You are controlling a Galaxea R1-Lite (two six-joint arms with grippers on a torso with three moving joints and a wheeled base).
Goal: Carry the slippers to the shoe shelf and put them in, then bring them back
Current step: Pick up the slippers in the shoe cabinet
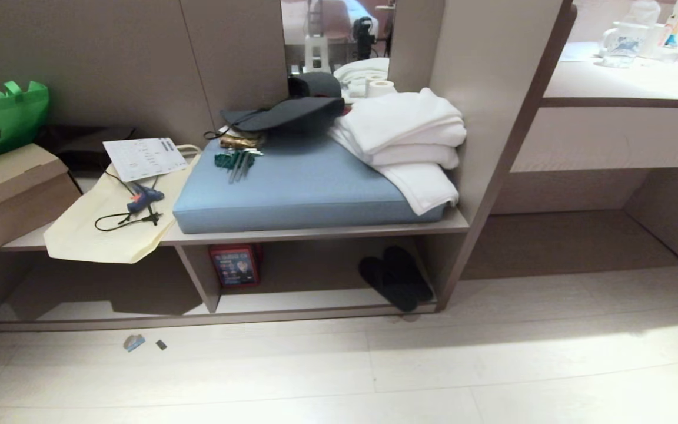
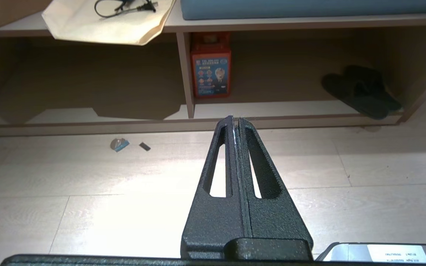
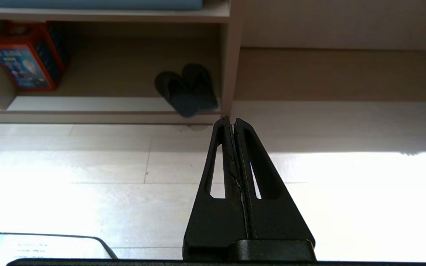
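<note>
Both arms hang low over the pale floor [image 1: 492, 365], in front of the shoe shelf [image 1: 327, 309]. The left gripper [image 2: 235, 119] has its two black fingers pressed together and holds nothing. The right gripper [image 3: 231, 120] is also pressed together and empty.

The slippers [image 1: 396, 278] lie side by side inside the shoe shelf, in its lower compartment, close to the end panel. From the right gripper they are just ahead and a little toward the robot's left. From the left gripper they are ahead and well toward the robot's right. A red box [image 2: 210, 64] stands in the same compartment, straight ahead of the left gripper, beside the divider. Above this compartment lies a blue cushion [image 1: 309, 188].
</note>
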